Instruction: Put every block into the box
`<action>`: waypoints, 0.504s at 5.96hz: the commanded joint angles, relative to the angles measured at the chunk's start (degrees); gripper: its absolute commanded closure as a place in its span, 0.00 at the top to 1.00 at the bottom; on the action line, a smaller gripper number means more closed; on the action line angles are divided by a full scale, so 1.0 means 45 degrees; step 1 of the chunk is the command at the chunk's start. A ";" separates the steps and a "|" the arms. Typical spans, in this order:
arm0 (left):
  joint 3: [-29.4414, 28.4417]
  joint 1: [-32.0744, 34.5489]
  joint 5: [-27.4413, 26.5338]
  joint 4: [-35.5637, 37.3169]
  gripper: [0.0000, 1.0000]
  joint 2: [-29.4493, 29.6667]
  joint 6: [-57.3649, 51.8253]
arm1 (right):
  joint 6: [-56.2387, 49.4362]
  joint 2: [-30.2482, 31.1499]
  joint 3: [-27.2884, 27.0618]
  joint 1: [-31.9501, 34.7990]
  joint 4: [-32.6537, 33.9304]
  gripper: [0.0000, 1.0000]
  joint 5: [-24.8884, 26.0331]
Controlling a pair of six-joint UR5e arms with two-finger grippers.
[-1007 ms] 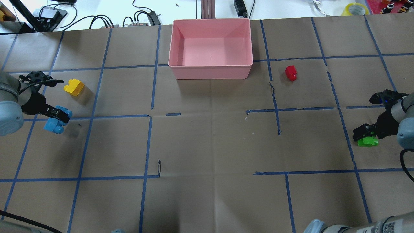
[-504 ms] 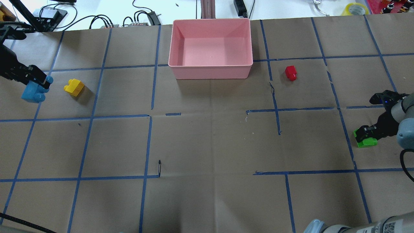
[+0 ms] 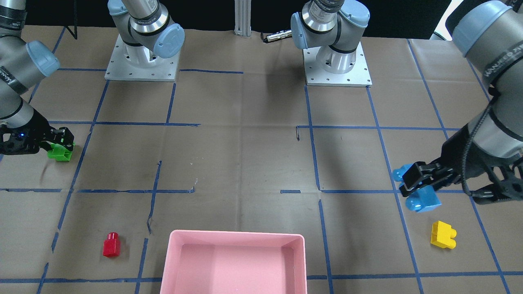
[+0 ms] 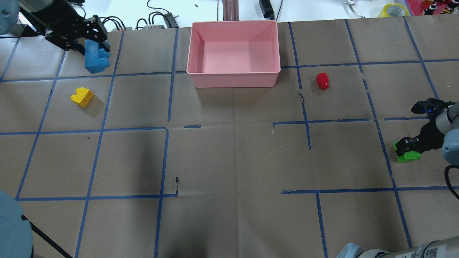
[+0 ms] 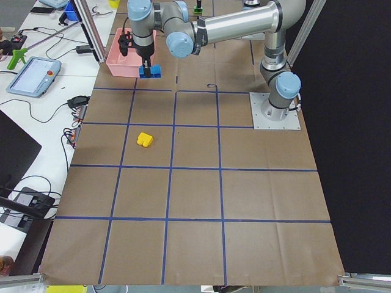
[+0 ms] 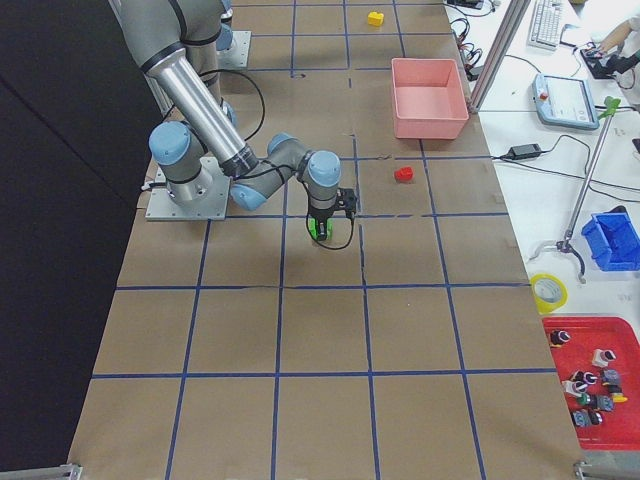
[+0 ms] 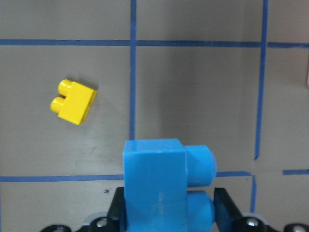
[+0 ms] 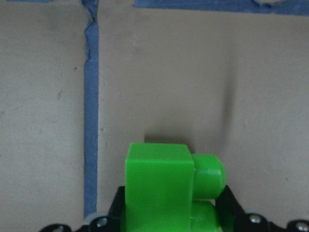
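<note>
While the left claw point(image 4: 96, 43) grips the light blue brick point(image 4: 96, 60) in the air, a little way to the left of the pink box point(image 4: 233, 76), the right claw point(image 4: 404, 147) is clenched on the green brick point(image 4: 407, 155), far off to the right. The yellow brick point(image 4: 82, 96) and the red brick point(image 4: 322, 80) lie on the brown paper outside the box.

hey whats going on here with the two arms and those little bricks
The robot is putting toy bricks into the pink box, which is empty so far. The left gripper is shut on the blue brick and holds it above the table, off to one side of the box. The right gripper is shut on the green brick, far from the box and low down; I cannot tell whether it is lifted. The yellow brick and the red brick lie loose on the table.
</note>
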State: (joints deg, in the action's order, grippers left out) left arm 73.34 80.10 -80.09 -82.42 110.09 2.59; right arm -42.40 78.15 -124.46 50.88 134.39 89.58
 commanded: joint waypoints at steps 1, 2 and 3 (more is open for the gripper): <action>-0.2533 0.2791 0.0395 0.0169 0.00 0.2007 0.3940 | 0.0007 0.0579 0.1321 0.0021 -0.1706 0.08 0.0073; -0.3940 0.3578 0.0317 0.0171 0.00 0.3315 0.4420 | 0.0046 0.0796 0.2143 0.0117 -0.2493 0.08 0.0054; -0.4902 0.3876 0.0316 0.0519 0.00 0.4430 0.4908 | 0.0163 0.0836 0.3137 0.0196 -0.3159 0.08 -0.0043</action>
State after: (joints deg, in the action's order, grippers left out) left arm 56.24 95.29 -78.60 -81.21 124.72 21.97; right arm -42.07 81.44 -114.59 51.42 123.49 89.71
